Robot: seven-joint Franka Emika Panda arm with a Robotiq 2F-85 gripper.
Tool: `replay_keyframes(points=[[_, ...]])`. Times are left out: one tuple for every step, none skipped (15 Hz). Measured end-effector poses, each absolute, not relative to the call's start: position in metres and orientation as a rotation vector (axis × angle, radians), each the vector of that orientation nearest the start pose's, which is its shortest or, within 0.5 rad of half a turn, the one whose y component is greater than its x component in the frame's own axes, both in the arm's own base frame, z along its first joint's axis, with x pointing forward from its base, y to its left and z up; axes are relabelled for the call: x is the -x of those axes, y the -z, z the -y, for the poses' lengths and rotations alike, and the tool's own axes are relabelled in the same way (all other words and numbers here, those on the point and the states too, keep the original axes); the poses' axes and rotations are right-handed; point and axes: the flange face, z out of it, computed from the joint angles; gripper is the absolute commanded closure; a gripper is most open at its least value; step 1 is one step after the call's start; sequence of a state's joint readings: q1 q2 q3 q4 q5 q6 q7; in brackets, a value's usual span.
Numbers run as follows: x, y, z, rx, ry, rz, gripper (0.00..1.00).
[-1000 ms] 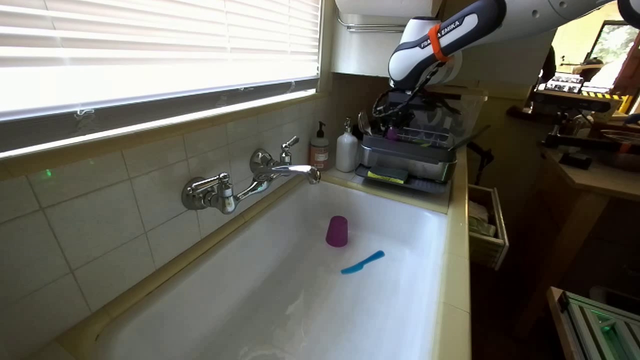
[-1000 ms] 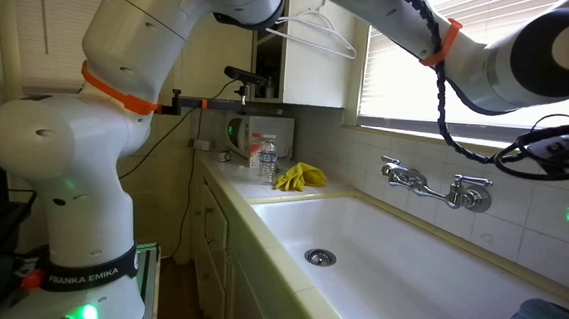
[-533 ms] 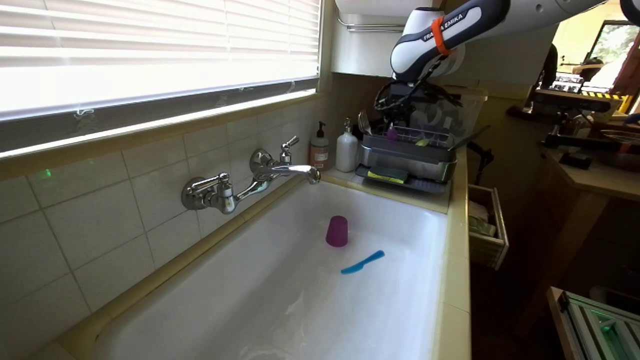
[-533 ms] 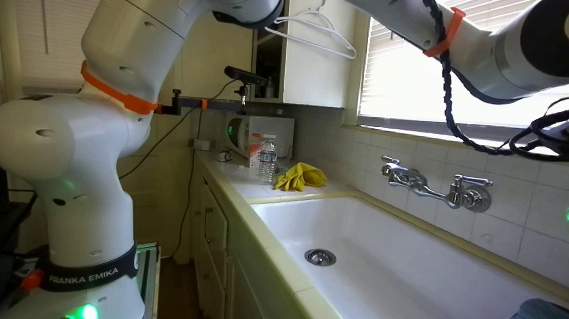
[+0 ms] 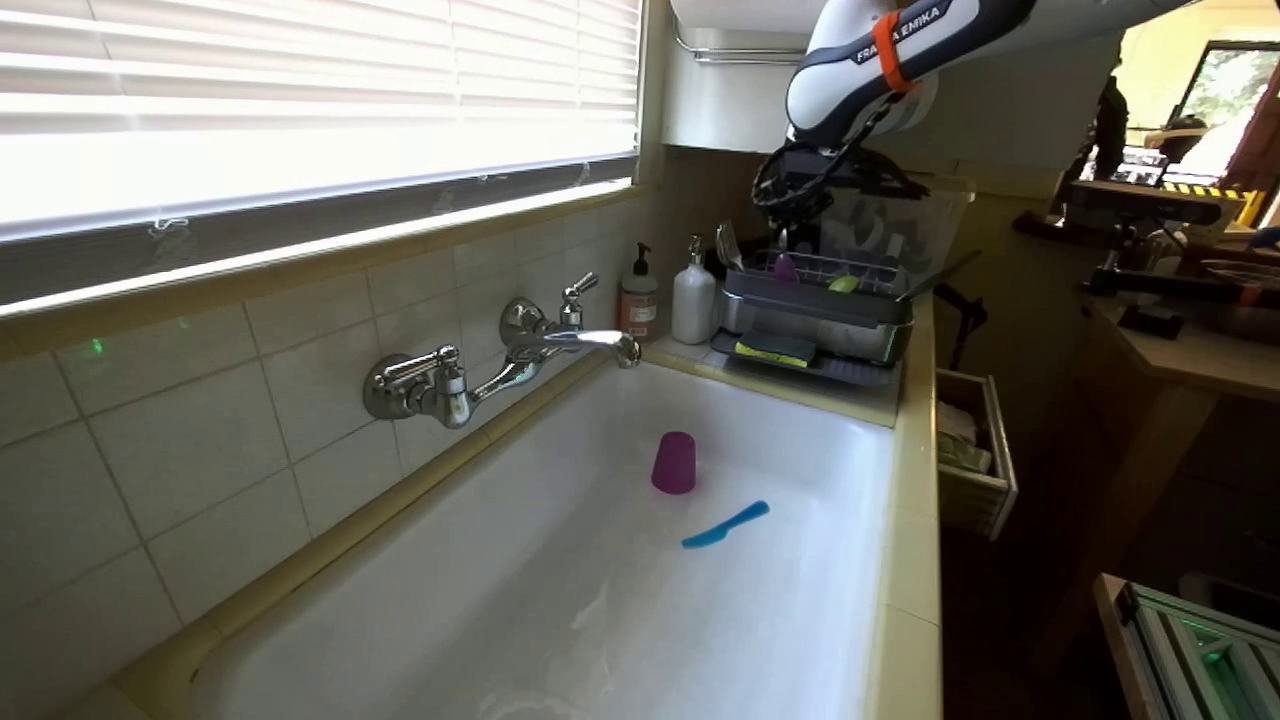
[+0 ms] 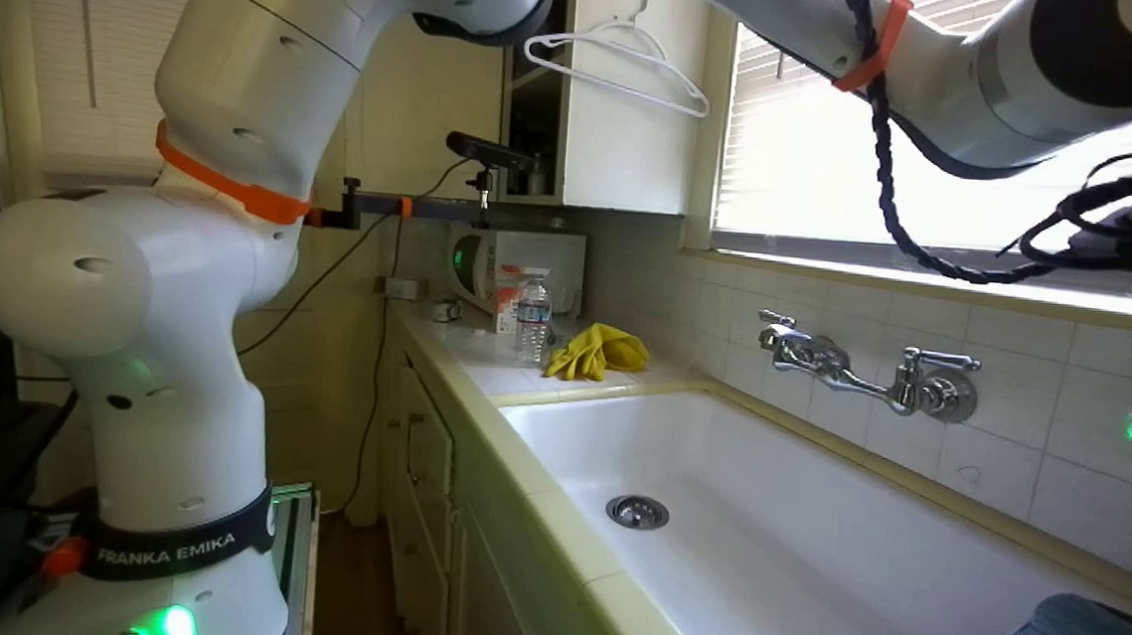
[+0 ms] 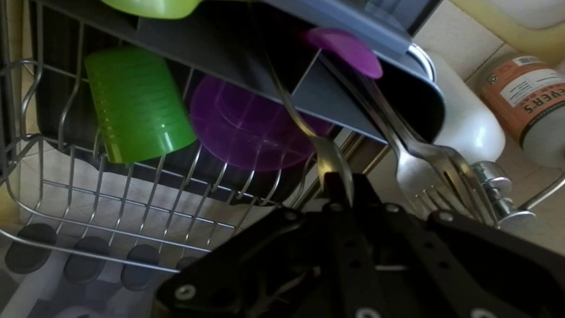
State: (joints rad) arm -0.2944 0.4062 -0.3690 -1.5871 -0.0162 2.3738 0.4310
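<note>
The claw (image 7: 348, 183) is black; the spoon (image 7: 331, 161) at its tips shines silver with a golden tint. The forks (image 7: 415, 172) are plain silver, the rounded utensil (image 7: 348, 51) near them purple. The cup (image 7: 137, 104) is bright green with faint stripes across it, the dish (image 7: 247, 132) deep purple. The soap bottle (image 7: 525, 106) bears an orange label with a white patch and dark lettering. In an exterior view, the tumbler (image 5: 675, 463) is magenta, the knife (image 5: 727, 525) blue, the sink (image 5: 780, 620) white, the sponge (image 5: 777, 350) yellow and dark grey.
</note>
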Motion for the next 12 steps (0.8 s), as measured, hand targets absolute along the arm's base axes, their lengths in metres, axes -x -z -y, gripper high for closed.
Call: replay_keyframes(points=[[-0.576, -0.464, 0.402, 2.858, 0.655, -1.601, 0.98], [-0.576, -0.47, 0.4, 2.864, 0.669, -1.593, 0.98], [-0.576, -0.476, 0.397, 2.873, 0.684, -1.582, 0.98], [-0.577, -0.483, 0.395, 2.884, 0.7, -1.571, 0.98], [-0.577, -0.49, 0.391, 2.893, 0.717, -1.558, 0.98], [-0.577, -0.497, 0.387, 2.9, 0.736, -1.544, 0.98], [-0.578, -0.505, 0.383, 2.907, 0.754, -1.529, 0.98], [-0.579, -0.512, 0.378, 2.918, 0.772, -1.512, 0.98], [-0.58, -0.518, 0.373, 2.929, 0.787, -1.494, 0.98], [-0.581, -0.523, 0.368, 2.944, 0.799, -1.475, 0.98], [-0.582, -0.527, 0.363, 2.962, 0.81, -1.456, 0.98], [-0.582, -0.531, 0.359, 2.977, 0.82, -1.439, 0.98]])
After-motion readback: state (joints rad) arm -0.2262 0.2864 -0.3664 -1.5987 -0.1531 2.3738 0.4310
